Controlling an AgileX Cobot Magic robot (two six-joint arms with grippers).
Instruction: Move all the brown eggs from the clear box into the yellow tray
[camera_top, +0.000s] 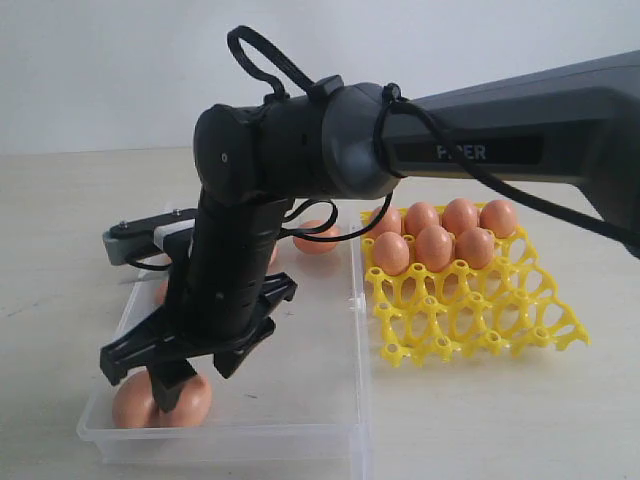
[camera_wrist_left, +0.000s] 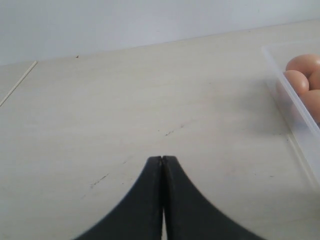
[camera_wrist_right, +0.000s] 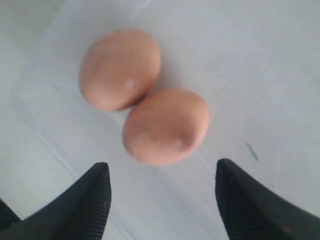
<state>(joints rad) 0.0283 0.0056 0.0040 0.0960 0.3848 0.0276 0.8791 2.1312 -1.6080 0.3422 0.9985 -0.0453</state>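
The clear box (camera_top: 310, 400) lies on the left of the table. Two brown eggs (camera_top: 135, 402) touch each other in its front left corner, and another egg (camera_top: 318, 238) lies at its back. My right gripper (camera_top: 200, 375) reaches across and hangs open just above the corner pair. In the right wrist view its fingertips (camera_wrist_right: 162, 167) straddle empty floor short of the nearer egg (camera_wrist_right: 166, 126), with the other egg (camera_wrist_right: 120, 69) beyond. The yellow tray (camera_top: 480, 310) on the right holds several eggs (camera_top: 435, 245) in its back cups. My left gripper (camera_wrist_left: 162, 159) is shut over bare table beside the box wall (camera_wrist_left: 295, 115).
The right arm's black body (camera_top: 240, 250) hides the middle of the box and more eggs behind it. Eggs (camera_wrist_left: 302, 65) show inside the box in the left wrist view. The tray's front cups (camera_top: 500, 335) hold nothing. Light table (camera_top: 500, 420) surrounds both containers.
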